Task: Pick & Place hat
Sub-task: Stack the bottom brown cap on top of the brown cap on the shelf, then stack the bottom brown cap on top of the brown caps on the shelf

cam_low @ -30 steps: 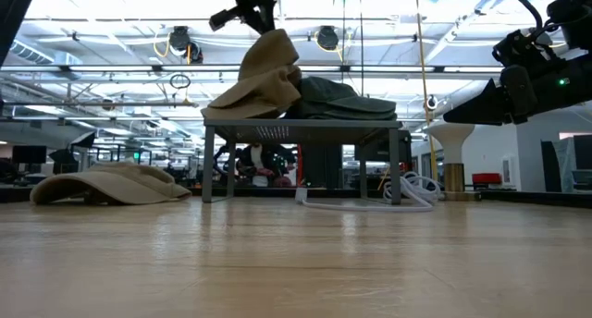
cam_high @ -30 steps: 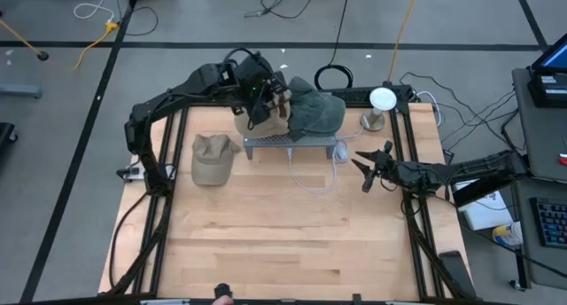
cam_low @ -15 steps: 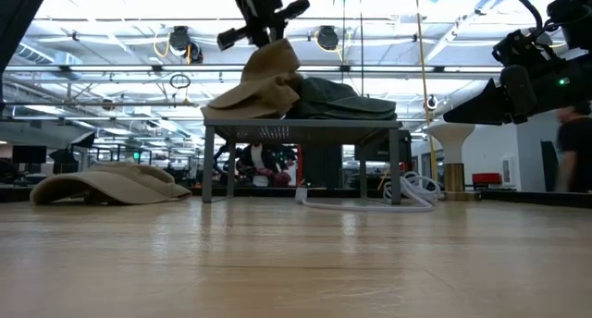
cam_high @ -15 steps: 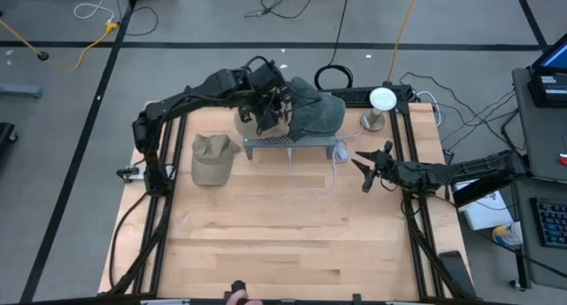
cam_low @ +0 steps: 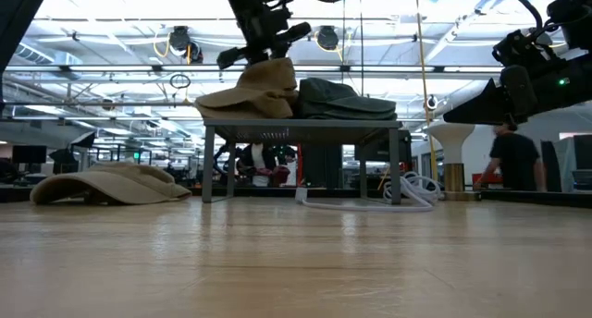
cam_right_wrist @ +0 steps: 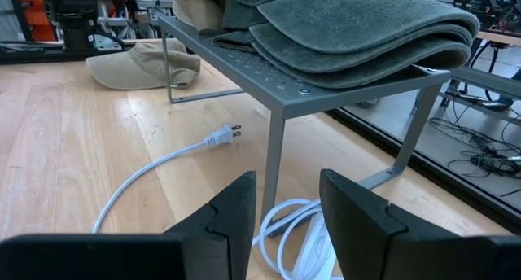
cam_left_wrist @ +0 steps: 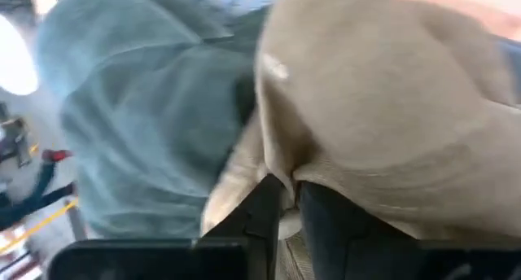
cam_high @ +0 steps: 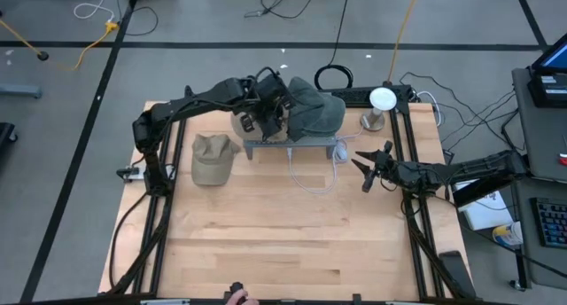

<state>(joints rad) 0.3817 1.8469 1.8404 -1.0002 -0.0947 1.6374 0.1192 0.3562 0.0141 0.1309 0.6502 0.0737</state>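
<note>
A tan hat (cam_low: 252, 91) lies on the grey metal rack (cam_low: 301, 127) at the table's far middle, next to a stack of green hats (cam_low: 344, 97). My left gripper (cam_left_wrist: 286, 200) is over it, just starting to open on its cloth; in the high view the gripper (cam_high: 266, 113) covers most of this hat. A second tan hat (cam_high: 211, 157) rests flat on the table left of the rack. My right gripper (cam_right_wrist: 285, 207) hovers open near the rack's right end (cam_high: 368, 168), touching nothing. My left gripper has a raised fold of the tan hat's crown (cam_left_wrist: 281, 170) between its two fingers, coming from above and pointing down (cam_low: 265, 41). The hat sits with its brim (cam_low: 217, 103) and underside on the rack's top, against the green hats.
A white power cord (cam_right_wrist: 167, 168) loops on the table under and in front of the rack. A white lamp-like stand (cam_high: 381, 101) is at the far right corner. Black frame rails (cam_high: 416, 154) run along both sides. A person (cam_low: 513, 161) stands in the room behind.
My left gripper has moved down and a little toward the table's right, and has started to open on the tan hat. The hat, which stood peaked above the rack, has sunk and flattened onto the rack top beside the green hats.
</note>
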